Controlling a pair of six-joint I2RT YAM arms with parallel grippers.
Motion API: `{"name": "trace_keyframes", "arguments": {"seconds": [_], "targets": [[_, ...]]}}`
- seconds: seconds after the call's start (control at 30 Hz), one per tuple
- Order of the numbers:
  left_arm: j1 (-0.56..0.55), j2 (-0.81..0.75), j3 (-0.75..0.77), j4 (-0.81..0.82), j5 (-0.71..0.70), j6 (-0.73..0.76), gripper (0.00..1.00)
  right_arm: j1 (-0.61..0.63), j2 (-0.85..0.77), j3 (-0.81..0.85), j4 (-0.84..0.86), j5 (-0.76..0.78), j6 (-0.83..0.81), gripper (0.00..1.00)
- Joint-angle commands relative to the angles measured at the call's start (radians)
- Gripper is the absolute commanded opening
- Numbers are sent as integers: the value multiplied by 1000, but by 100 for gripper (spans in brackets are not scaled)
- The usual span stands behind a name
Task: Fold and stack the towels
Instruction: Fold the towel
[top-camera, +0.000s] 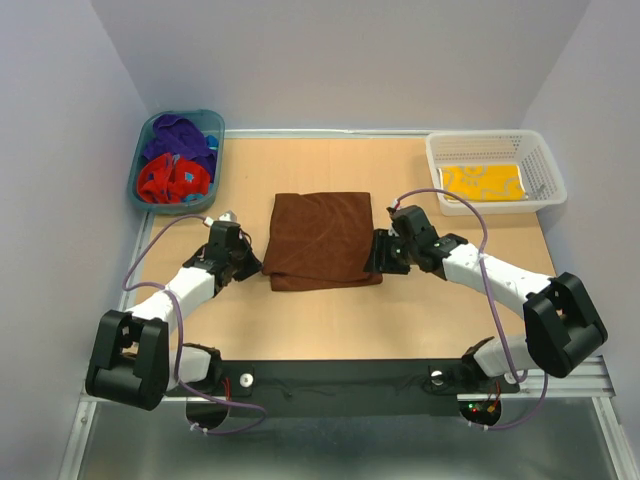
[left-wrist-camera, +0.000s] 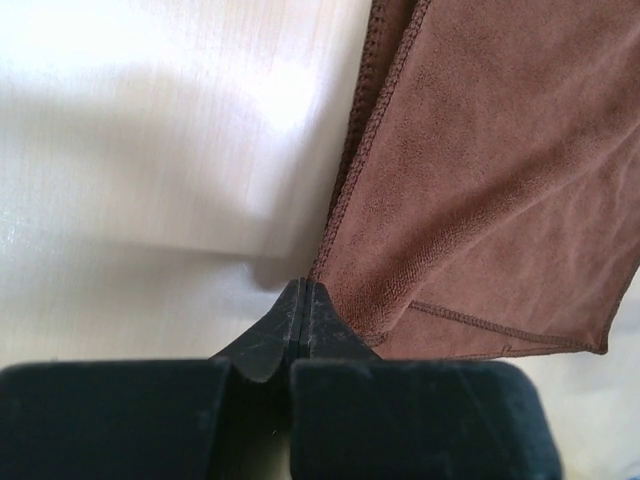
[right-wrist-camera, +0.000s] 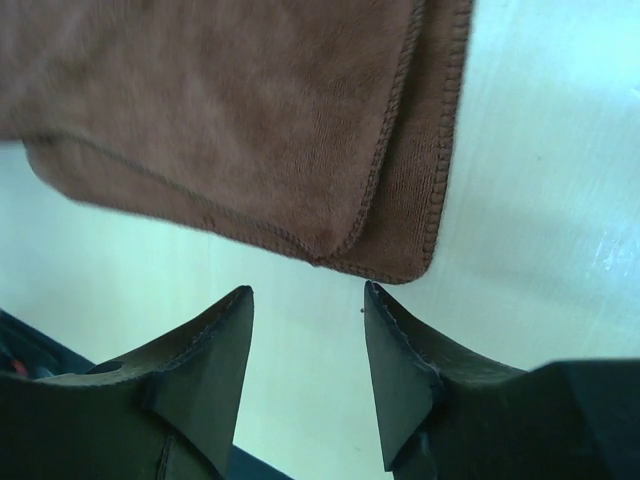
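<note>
A brown towel (top-camera: 322, 238) lies folded in the middle of the table. My left gripper (top-camera: 256, 267) is at its near left corner, shut; in the left wrist view the gripper (left-wrist-camera: 303, 287) has its jaws pressed together, and the towel's edge (left-wrist-camera: 480, 180) runs just right of the tips. My right gripper (top-camera: 378, 256) is at the towel's near right corner. Its fingers (right-wrist-camera: 308, 289) stand open with bare table between them, and the folded corner (right-wrist-camera: 300, 120) lies just beyond the tips. A yellow towel (top-camera: 482, 182) lies in the basket. A red towel (top-camera: 170, 180) and a purple towel (top-camera: 178, 138) are in the tub.
A teal plastic tub (top-camera: 139, 170) stands at the back left corner. A white mesh basket (top-camera: 545, 160) stands at the back right. Light purple walls enclose the table on three sides.
</note>
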Motion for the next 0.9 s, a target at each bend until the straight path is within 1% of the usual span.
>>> {"name": "trace_keyframes", "arguments": {"seconds": [0.0,0.17,0.27,0.6,0.77,0.87], "targets": [[2,-34,-17,3,12,9,0,4,-5,13,86,123,279,53],[0,-49,-18,6,14,9,0,4,48,-4,117,128,397,52],[0,-54,-20,6,14,10,0,5,79,-18,132,109,431,51],[0,-60,-20,6,17,10,0,5,102,-76,155,112,491,45],[0,-60,-22,8,18,12,0,7,124,-73,178,122,506,41],[0,-63,-22,6,17,12,0,5,142,-63,192,111,509,40]]}}
